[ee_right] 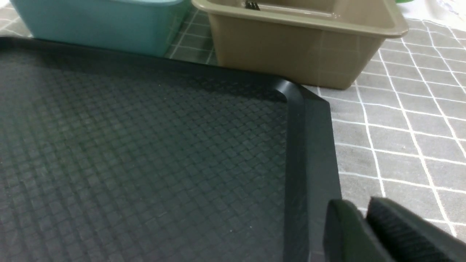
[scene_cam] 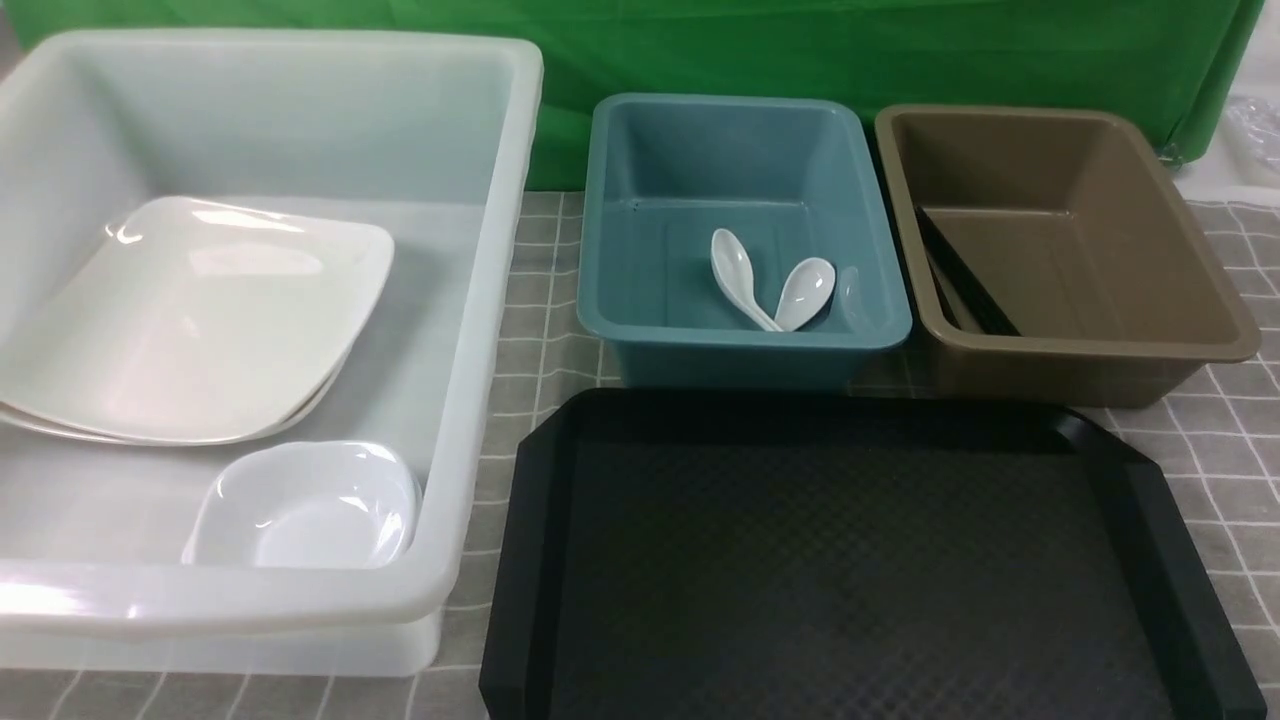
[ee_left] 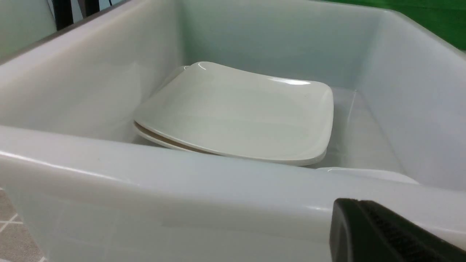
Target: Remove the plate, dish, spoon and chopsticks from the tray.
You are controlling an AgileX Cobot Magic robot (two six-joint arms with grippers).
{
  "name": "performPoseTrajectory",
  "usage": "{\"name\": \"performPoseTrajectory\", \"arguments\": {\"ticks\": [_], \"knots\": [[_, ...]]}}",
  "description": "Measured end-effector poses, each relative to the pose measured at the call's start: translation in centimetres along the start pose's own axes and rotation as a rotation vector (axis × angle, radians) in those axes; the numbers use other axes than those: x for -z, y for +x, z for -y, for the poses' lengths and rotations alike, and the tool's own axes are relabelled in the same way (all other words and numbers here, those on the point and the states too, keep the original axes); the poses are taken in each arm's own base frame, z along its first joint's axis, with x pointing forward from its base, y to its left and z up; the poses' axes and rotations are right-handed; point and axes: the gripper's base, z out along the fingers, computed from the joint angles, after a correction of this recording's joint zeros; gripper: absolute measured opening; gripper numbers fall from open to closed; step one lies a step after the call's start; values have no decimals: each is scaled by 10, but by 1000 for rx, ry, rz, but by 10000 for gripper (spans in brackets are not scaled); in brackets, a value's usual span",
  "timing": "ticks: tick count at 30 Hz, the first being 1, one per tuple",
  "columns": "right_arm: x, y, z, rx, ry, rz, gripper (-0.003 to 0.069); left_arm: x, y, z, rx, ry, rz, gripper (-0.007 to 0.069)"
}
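My left pincer (ee_left: 386,233), shut and holding nothing, hangs just outside the white tub (scene_cam: 480,300), where the plate (scene_cam: 190,320) and dish (scene_cam: 305,505) lie. Two spoons sit in the teal tub (scene_cam: 740,345), the chopsticks (scene_cam: 965,285) in the brown tub (scene_cam: 1090,350). My right pincer (ee_right: 367,233), fingers almost touching, holds nothing over the tray (ee_right: 313,153) rim.

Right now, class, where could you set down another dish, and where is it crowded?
The black tray is bare across its whole surface. The brown tub has bare floor right of the chopsticks. Crowded: the white tub, with stacked plates and dish.
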Motion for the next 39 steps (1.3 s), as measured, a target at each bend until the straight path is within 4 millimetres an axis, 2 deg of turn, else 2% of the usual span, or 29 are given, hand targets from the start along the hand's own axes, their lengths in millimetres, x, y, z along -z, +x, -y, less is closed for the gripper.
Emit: {"name": "performPoseTrajectory", "arguments": {"ticks": [39], "knots": [[0,0,0,0,0,0,204,0,0,0,-9,0,1,2]]}}
